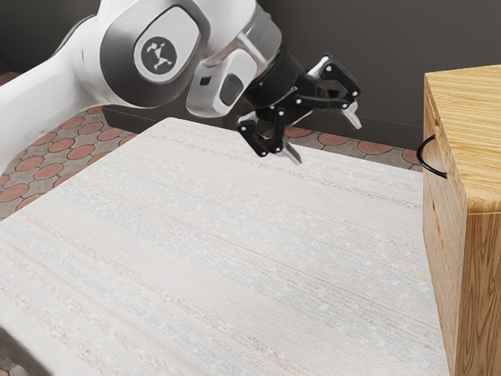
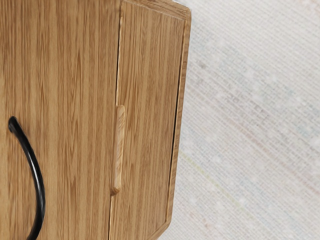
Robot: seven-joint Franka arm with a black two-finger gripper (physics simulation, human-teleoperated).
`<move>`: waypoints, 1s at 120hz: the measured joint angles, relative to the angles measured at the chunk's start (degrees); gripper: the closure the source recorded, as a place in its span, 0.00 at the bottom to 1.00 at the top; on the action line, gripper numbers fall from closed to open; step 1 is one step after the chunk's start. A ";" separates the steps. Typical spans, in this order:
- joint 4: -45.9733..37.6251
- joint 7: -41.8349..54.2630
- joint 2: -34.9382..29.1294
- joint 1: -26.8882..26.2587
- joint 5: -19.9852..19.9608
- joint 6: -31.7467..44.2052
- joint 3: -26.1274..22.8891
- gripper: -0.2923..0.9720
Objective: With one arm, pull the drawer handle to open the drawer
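A light oak cabinet (image 1: pixel 462 196) stands at the exterior view's right edge of the table. On its front face a black curved handle (image 1: pixel 429 158) sticks out toward the arm. My gripper (image 1: pixel 322 131) hangs open in the air well to the left of the handle, fingers spread and pointing at the cabinet, with nothing between them. In the wrist view the cabinet front (image 2: pixel 75 100) faces the hand. The same black handle (image 2: pixel 33 175) arcs across one drawer panel, and a recessed finger groove is cut at the seam with the neighbouring panel.
The pale woven tabletop (image 1: pixel 203 251) stretches under the arm and up to the cabinet. Beyond the table lies a floor of red round pavers (image 1: pixel 55 149) and a dark wall (image 1: pixel 391 47).
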 joint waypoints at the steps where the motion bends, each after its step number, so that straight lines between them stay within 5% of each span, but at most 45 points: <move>1: 0.00 0.18 -0.08 -0.19 -0.01 0.06 0.00 0.23; 120: 0.76 11.56 6.46 -0.81 -0.18 11.86 -0.84 0.23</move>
